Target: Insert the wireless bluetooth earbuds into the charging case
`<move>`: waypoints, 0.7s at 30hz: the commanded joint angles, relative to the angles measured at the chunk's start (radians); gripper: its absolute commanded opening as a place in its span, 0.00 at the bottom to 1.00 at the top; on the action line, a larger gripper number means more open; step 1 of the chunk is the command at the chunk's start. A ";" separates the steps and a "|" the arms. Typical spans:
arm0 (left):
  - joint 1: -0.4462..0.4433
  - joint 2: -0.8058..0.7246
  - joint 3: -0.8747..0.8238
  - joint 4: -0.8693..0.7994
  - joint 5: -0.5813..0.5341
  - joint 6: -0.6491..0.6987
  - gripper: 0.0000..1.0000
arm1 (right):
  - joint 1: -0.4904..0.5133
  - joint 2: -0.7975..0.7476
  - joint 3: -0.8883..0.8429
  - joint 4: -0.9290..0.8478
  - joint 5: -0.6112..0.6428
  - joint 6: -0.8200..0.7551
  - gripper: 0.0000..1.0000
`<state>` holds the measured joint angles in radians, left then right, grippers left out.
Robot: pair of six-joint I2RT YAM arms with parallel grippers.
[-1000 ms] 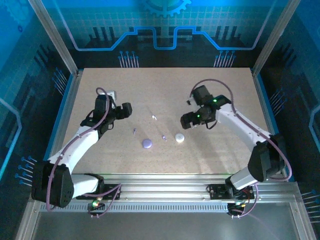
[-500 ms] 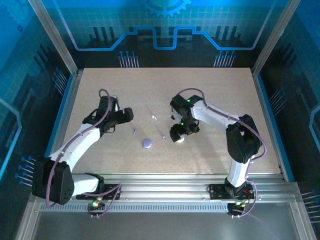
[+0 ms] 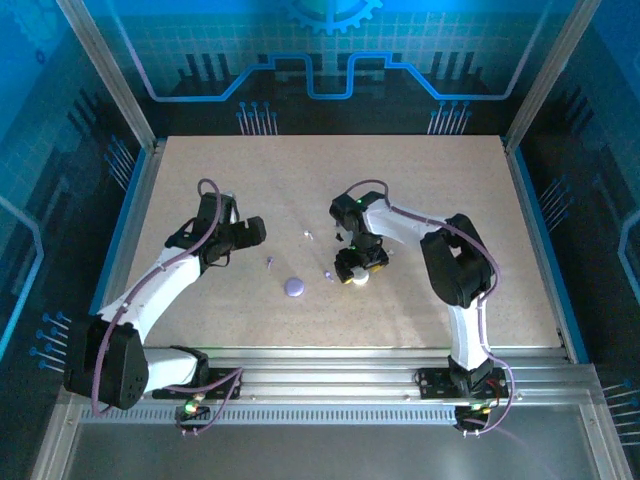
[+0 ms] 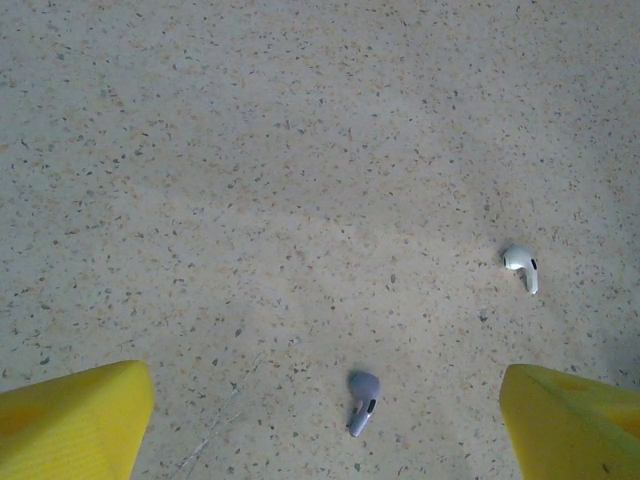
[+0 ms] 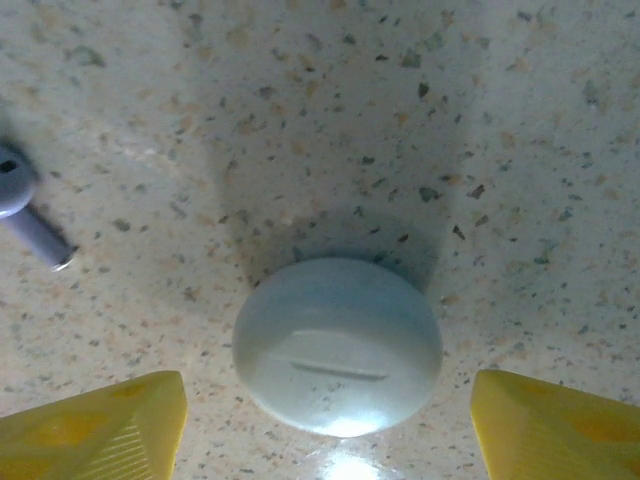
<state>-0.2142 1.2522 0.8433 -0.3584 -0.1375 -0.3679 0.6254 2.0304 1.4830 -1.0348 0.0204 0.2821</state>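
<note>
While left jaws gape, right jaws stand apart astride the white puck [image 5: 338, 345].

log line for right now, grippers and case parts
left gripper: open, purple earbud and white earbud loose ahead | right gripper: open, straddling white case part, no contact | purple case part: lying apart

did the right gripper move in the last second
Yes. The right gripper swung left, closer to the purple disc, and now sits over the white disc.
</note>
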 commanded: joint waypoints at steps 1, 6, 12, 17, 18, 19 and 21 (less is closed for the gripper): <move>-0.007 -0.012 0.025 -0.025 -0.010 -0.007 0.91 | 0.010 0.034 0.032 -0.005 0.024 0.013 0.75; -0.007 -0.007 0.023 -0.026 -0.011 -0.008 0.91 | 0.007 0.070 0.047 -0.001 0.020 0.003 0.69; -0.010 0.005 0.028 -0.025 -0.007 -0.005 0.91 | -0.002 0.086 0.050 0.001 0.021 0.003 0.54; -0.020 0.006 0.032 -0.023 -0.002 -0.008 0.90 | -0.010 0.048 0.037 0.002 0.045 0.014 0.46; -0.023 0.003 0.032 -0.015 0.008 -0.007 0.90 | -0.012 0.027 0.034 0.002 0.053 0.022 0.46; -0.027 -0.002 0.031 -0.003 0.027 -0.003 0.89 | -0.014 0.003 0.031 0.002 0.056 0.035 0.46; -0.048 -0.027 0.020 0.044 0.059 0.016 0.88 | -0.024 -0.068 0.012 0.019 0.045 0.079 0.44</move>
<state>-0.2375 1.2522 0.8433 -0.3569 -0.1268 -0.3664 0.6186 2.0682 1.5070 -1.0187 0.0559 0.3069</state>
